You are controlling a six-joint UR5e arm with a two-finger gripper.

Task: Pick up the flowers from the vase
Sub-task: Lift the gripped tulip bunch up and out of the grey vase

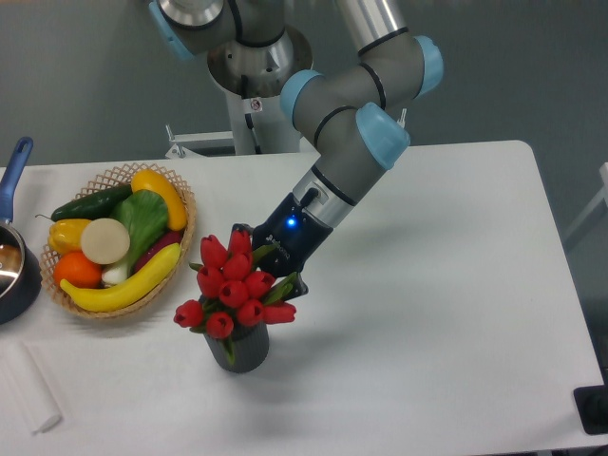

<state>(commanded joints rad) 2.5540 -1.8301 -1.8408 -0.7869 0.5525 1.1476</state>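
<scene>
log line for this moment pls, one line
phase: grasping | hand: at the flowers, grip hidden by blooms | flowers: in vase, not lifted out | vase: upright on table
</scene>
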